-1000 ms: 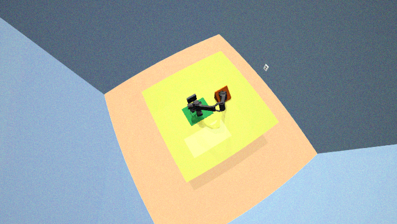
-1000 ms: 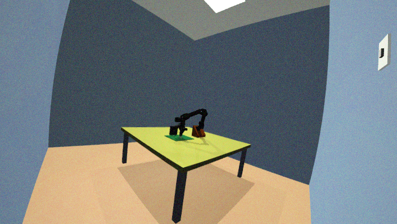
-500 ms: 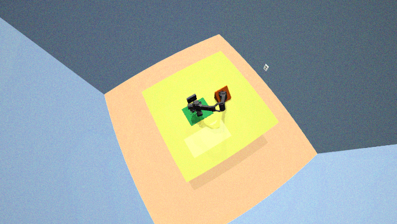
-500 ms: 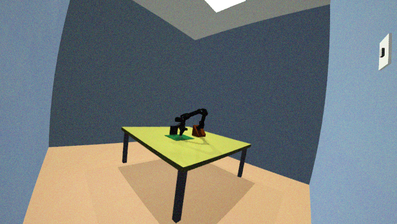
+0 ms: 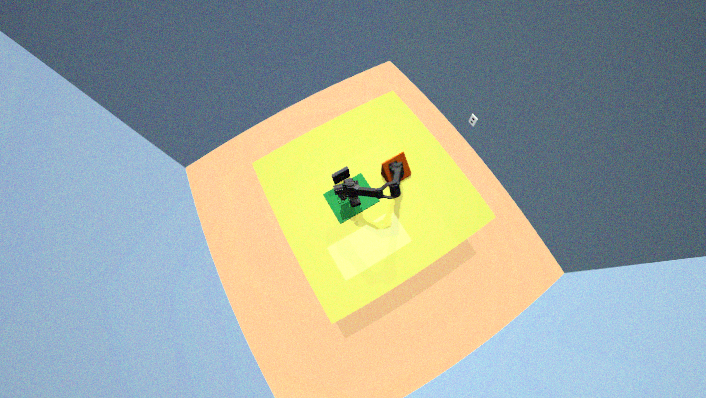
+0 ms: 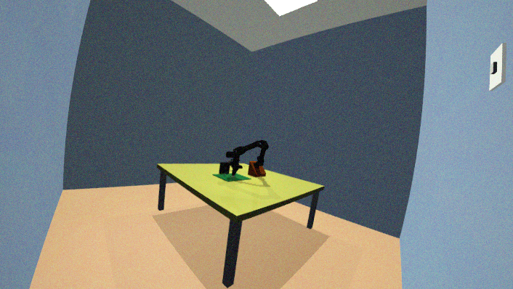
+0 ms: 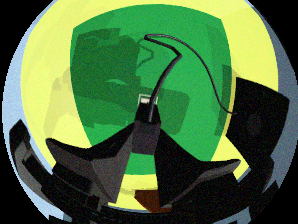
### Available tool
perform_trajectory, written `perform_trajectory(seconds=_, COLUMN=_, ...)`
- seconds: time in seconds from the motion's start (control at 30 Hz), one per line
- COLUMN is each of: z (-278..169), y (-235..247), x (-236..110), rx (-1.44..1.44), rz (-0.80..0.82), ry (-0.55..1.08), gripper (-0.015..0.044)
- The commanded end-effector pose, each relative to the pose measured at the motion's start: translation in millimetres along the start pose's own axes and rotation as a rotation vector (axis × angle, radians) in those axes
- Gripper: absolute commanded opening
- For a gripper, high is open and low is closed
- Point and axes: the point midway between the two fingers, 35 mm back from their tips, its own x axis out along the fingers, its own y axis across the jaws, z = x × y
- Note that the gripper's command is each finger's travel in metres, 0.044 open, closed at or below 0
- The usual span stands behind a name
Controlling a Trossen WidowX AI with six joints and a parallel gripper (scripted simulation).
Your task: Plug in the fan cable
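My gripper (image 7: 145,128) (image 6: 234,175) is shut on the dark plug (image 7: 145,131) of the fan cable, low over the green board (image 7: 202,137) (image 5: 361,180) (image 6: 241,178). The four-pin header (image 7: 145,100) shows in the wrist view as a small pale outline right at the plug's far end, partly covered by it. Whether the plug sits in the header, and how deep, I cannot tell. The black cable (image 7: 162,82) rises from the plug, bends sharply and loops right to the black fan (image 7: 255,125) (image 5: 341,175) (image 6: 224,168), which stands upright at the board's edge.
The arm rises from an orange-brown base (image 5: 404,167) (image 6: 252,168) on the yellow-green table (image 5: 300,200) (image 6: 291,185). The fan stands close beside my gripper, on the right in the wrist view. The arm's shadow falls over the board and table.
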Motion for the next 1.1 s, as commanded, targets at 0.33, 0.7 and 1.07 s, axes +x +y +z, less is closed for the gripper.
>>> perform_trajectory(seconds=0.33, z=0.1, y=0.7, x=6.5, rx=0.004, rz=0.006, ry=-0.001, gripper=0.0000)
perform_trajectory(seconds=0.7, z=0.1, y=0.8, x=14.2, rx=0.004, rz=0.006, ry=-0.001, gripper=0.0000)
perform_trajectory(seconds=1.07, z=0.4, y=0.4, x=14.9, rx=0.001, rz=0.005, ry=-0.002, gripper=0.0131)
